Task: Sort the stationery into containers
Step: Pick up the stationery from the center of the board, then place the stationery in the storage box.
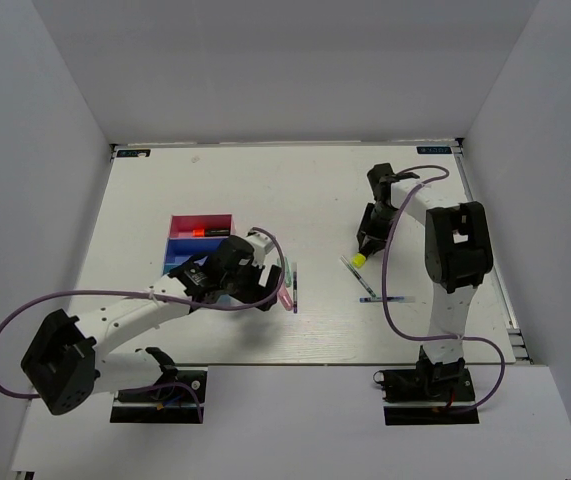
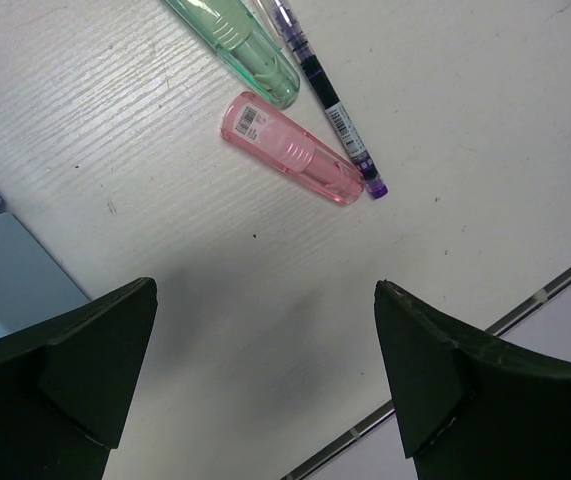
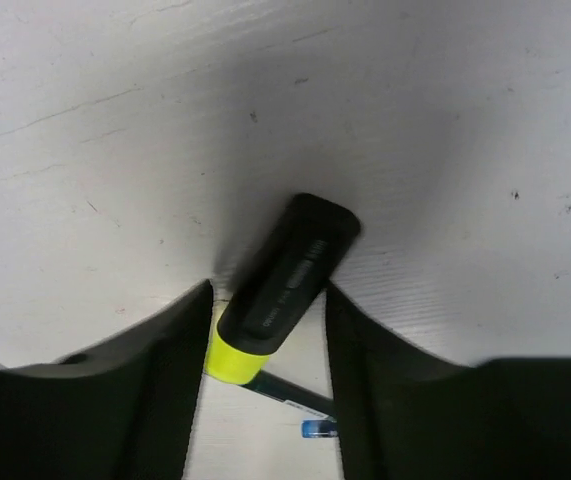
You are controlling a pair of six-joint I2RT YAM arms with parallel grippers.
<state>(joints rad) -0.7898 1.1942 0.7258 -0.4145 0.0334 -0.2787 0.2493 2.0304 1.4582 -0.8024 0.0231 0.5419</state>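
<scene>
My right gripper (image 1: pixel 365 247) (image 3: pixel 267 292) is down at the table, fingers on either side of a black highlighter with a yellow cap (image 1: pixel 359 259) (image 3: pixel 283 285). The highlighter lies tilted between the fingers; a gap still shows beside it. My left gripper (image 1: pixel 268 287) (image 2: pixel 265 290) is open and empty well above the table. Ahead of it lie a pink highlighter (image 2: pixel 290 150), a green one (image 2: pixel 237 45) and a thin purple pen (image 2: pixel 330 100). The magenta tray (image 1: pixel 180 222) holds an orange-capped highlighter (image 1: pixel 205 232). The dark blue tray (image 1: pixel 178 245) sits in front of it. The light blue tray (image 2: pixel 10 280) shows at the left.
Two thin pens lie near the right gripper, one slanted (image 1: pixel 362 280), one flat (image 1: pixel 383 299); one pen tip shows under the highlighter (image 3: pixel 317 428). The table's near edge (image 2: pixel 525 300) runs just right of my left gripper. White walls enclose the table.
</scene>
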